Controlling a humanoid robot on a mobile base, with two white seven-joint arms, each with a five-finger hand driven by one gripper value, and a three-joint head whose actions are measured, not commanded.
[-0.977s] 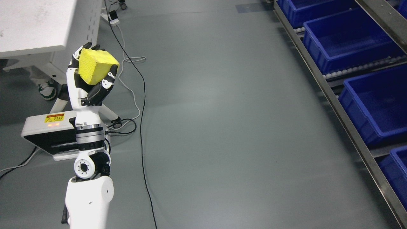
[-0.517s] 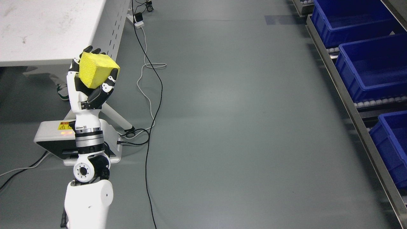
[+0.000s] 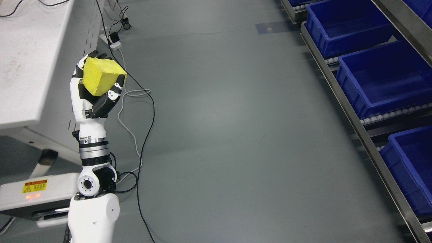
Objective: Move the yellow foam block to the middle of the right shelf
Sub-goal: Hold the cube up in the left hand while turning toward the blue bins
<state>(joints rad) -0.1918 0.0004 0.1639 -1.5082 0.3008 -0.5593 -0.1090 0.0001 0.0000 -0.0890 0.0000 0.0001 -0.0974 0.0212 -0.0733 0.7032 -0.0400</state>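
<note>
The yellow foam block (image 3: 100,76) is a porous cube held up in my left hand (image 3: 95,88), whose black-and-white fingers are curled around its sides and underside. That arm rises from the lower left of the head view, forearm upright. The right shelf (image 3: 357,125) runs along the right edge, a metal frame with roller tracks, far across the floor from the block. Blue bins (image 3: 381,77) sit on it. My right arm is out of sight.
A white table (image 3: 23,64) stands at the left, close beside my raised hand. A white device with a yellow warning label (image 3: 33,195) lies on the floor at the lower left. Black and white cables (image 3: 145,111) trail over the grey floor near the arm.
The whole picture has shifted, so the camera has moved: the table and floor device now sit nearer at the left. My left hand keeps the block in the same grasp.
</note>
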